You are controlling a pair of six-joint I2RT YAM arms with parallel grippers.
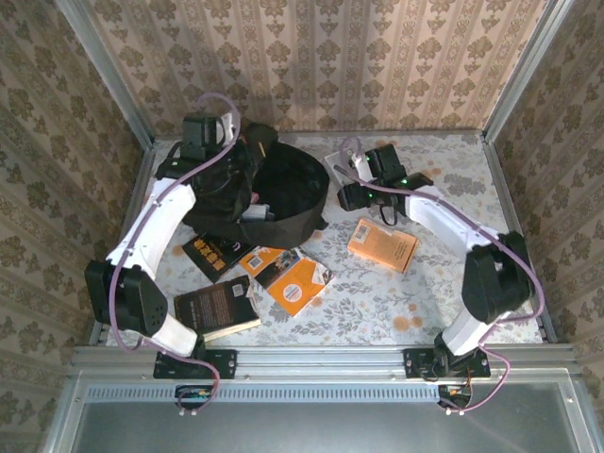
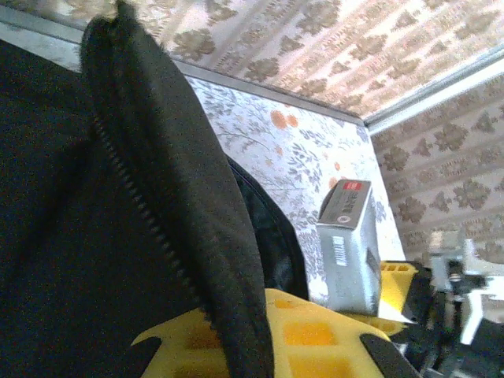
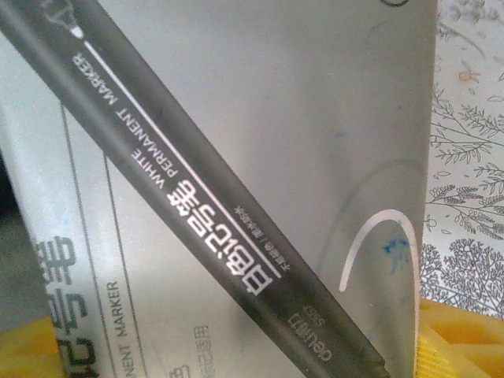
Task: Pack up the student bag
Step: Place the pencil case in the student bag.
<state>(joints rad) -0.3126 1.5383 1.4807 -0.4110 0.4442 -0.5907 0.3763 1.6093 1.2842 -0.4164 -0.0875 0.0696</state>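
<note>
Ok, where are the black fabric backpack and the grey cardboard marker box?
Black fabric backpack (image 1: 293, 187): top view, its fabric body.
Grey cardboard marker box (image 2: 339, 276): left wrist view, its side face.

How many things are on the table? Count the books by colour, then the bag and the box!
orange books: 3
black books: 2
student bag: 1
marker box: 1
Total: 7

hidden: left gripper (image 2: 248, 346) partly behind large soft black fabric backpack (image 2: 71, 236) flap | cut off: grey cardboard marker box (image 3: 276, 118) top, bottom | unreadable: black-covered book (image 1: 217, 307) title, near backpack
</note>
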